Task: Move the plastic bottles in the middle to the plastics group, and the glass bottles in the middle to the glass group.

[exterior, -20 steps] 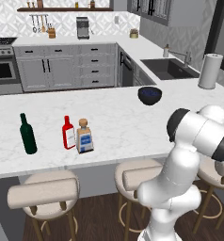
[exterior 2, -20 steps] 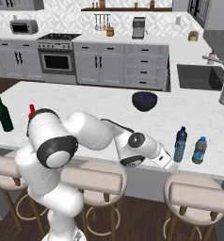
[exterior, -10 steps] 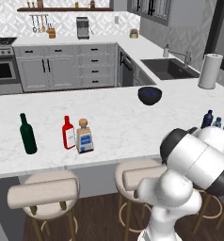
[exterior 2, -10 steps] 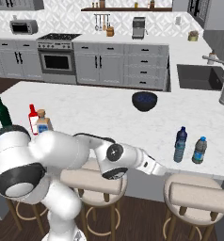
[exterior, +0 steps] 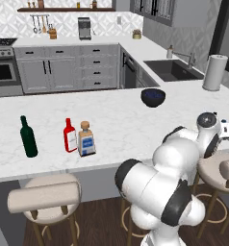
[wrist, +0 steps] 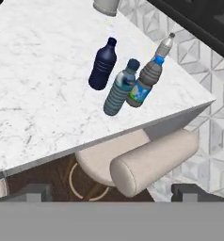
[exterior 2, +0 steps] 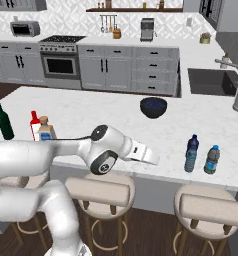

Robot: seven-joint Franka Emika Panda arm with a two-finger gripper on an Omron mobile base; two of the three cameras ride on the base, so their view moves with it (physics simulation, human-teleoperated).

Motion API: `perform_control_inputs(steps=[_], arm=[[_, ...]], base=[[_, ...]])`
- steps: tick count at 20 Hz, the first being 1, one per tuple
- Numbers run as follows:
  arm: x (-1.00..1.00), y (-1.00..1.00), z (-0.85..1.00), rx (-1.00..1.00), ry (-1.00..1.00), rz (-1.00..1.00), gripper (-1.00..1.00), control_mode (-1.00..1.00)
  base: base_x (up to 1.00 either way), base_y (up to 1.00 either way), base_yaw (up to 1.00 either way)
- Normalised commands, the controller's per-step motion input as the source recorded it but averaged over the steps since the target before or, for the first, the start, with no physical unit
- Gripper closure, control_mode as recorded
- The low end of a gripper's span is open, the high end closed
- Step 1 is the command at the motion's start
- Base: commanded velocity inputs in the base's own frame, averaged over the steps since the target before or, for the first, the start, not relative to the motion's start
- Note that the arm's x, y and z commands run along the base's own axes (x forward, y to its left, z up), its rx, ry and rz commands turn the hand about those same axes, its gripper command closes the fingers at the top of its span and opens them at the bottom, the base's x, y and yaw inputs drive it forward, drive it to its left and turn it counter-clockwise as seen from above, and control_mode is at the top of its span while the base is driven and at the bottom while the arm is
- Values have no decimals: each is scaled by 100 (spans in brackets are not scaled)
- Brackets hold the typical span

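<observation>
A white marbled worktop (exterior: 116, 125) runs across a grey-cabinet kitchen, with round cushioned bar stools (exterior 2: 98, 190) tucked under its near edge, a stove (exterior 2: 61, 62) and a coffee machine (exterior: 84, 28) along the back wall, and a sink (exterior: 171, 69) and a paper towel roll (exterior: 212, 72) on the side run; toward the left end of the worktop stand the dark green wine bottle (exterior: 28, 137) and the flat red bottle (exterior: 69, 136), both upright with necks pointing up, and just beside the red one, perhaps touching it, stands the square amber bottle (exterior: 86, 140), cork up and its blue-and-white label facing the stools; a dark bowl (exterior: 153, 97) sits farther back near the middle, and I cannot tell whether it holds anything; toward the right end four plastic bottles stand upright and close together near the front edge, the squat dark navy bottle (wrist: 102, 66), the slim pale blue-grey water bottle (wrist: 119, 89), the small grey bottle with a blue label band (wrist: 144, 84) and another grey one behind it, their long axes vertical, caps up; the gripper (wrist: 111, 190) hangs past the worktop's edge above a stool, its fingers spread wide with nothing between them.
</observation>
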Motion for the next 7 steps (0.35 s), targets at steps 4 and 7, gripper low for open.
perform_control_inputs(steps=[4, 7], arm=[[-13, 41, 86, 5, 16, 8, -100, -100], [-33, 49, 52, 14, 8, 5, -100, -100]], base=[[0, 0, 0], [0, 0, 0]])
